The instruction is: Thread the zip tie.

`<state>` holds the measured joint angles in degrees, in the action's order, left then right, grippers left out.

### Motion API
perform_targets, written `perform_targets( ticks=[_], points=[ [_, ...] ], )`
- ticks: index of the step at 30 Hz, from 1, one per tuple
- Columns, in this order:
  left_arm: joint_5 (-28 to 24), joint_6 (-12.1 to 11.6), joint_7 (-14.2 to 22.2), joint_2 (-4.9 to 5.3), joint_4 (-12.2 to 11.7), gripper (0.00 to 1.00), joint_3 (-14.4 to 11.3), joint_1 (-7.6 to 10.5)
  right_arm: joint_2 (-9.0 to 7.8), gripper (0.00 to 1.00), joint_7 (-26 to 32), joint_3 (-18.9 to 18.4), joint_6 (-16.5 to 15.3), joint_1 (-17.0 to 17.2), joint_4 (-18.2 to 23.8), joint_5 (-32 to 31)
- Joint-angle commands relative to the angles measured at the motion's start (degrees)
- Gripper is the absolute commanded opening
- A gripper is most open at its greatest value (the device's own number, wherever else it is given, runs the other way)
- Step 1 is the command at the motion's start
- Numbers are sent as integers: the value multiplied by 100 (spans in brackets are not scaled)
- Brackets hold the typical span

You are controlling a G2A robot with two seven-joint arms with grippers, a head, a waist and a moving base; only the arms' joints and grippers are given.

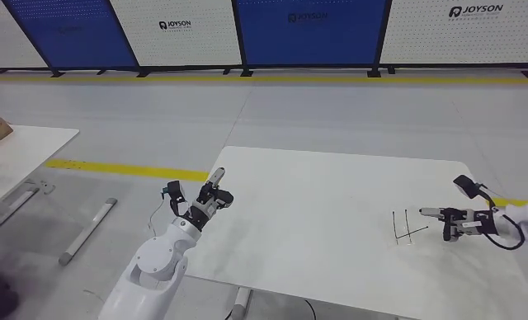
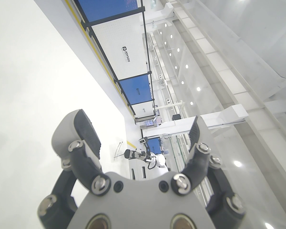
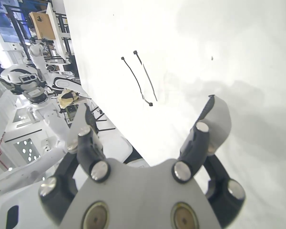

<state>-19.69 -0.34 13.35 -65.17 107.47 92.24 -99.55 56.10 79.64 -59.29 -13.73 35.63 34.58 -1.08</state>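
**Both pincers spread, zip ties untouched on the table**

The white table (image 1: 313, 221) carries thin black zip ties (image 1: 404, 228) near its right edge, lying flat and close together; in the right wrist view they show as slim strands (image 3: 146, 75) with small square heads.

The right gripper (image 1: 425, 212) is stretched low over the table's right edge, level with the ties and pointing at them from just beside, not touching. Its fingers (image 3: 215, 110) are spread wide and hold nothing.

The left gripper (image 1: 216, 181) sits at the table's left edge, towards the far corner, well apart from the ties, with the forearm angled up from below the edge. Its fingers (image 2: 87, 129) are likewise spread wide and hold nothing.
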Motion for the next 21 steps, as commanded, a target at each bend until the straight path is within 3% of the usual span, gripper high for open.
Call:
perform_targets(
  ticks=[1,5,14,21],
  points=[
    [0,0,1,0,0,100,0,0,-1,100,0,-1,2,2,3,-1],
    [0,0,1,0,0,100,0,0,-1,100,0,-1,2,2,3,-1],
    [0,0,1,0,0,100,0,0,-53,100,0,233,-382,219,322,212],
    [0,0,1,0,0,100,0,0,-70,100,0,282,-382,203,311,255]
  ],
)
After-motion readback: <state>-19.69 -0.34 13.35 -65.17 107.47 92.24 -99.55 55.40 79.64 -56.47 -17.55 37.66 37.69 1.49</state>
